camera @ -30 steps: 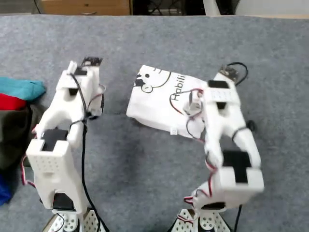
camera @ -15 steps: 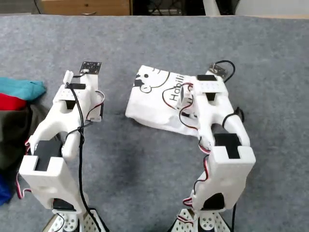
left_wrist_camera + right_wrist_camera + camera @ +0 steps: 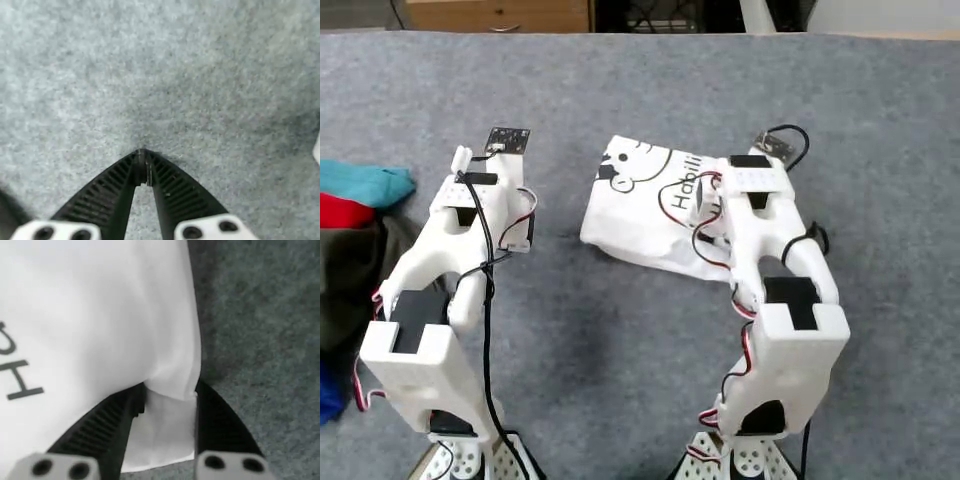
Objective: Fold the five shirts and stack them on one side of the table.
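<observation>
Only the right arm has shifted much in the last second: it has come in over the white shirt [image 3: 640, 205], the left one has hardly moved. For the last half second nothing stirs. Nearest us, bare grey desk [image 3: 620, 330] lies between the two arm bases. A little further out, the left gripper [image 3: 142, 155] hangs over bare desk with its jaws together, tips touching, nothing in them. Across from it, the right gripper [image 3: 170, 390] sits at the folded shirt's edge, jaws apart, with a fold of white cloth between them. The shirt lies mid-desk, slightly askew. Off at the left edge are the other shirts [image 3: 350, 230]: teal, red, dark and blue. At the far end stands a wooden cabinet [image 3: 500, 15].
</observation>
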{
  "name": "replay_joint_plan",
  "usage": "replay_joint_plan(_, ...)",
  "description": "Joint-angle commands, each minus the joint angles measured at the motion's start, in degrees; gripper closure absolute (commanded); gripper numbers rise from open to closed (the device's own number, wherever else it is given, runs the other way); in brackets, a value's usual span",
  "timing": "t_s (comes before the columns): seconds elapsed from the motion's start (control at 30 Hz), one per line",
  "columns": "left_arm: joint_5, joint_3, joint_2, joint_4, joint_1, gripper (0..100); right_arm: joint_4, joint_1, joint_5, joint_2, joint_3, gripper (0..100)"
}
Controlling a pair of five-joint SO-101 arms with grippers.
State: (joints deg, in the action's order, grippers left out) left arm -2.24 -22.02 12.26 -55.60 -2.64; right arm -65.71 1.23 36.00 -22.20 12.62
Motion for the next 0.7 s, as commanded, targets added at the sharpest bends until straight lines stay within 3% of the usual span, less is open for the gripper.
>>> replay_joint_plan(0.0,-0.62,-0.84,-1.32,0.09,-0.75,97,0.00,1.23,-0.88,-1.19,-0.13,86.8)
replay_joint_plan(0.2,-0.62,-0.84,-1.32,0.09,-0.75,97,0.09,1.05,-2.64,3.21,-0.04,97.0)
replay_joint_plan(0.43,-0.62,-0.84,-1.32,0.09,-0.75,97,0.26,0.70,-4.48,5.32,-0.13,98.2)
replay_joint_plan(0.67,-0.62,-0.84,-1.23,0.09,-0.75,97,0.97,-0.88,-15.12,9.71,-2.42,98.3)
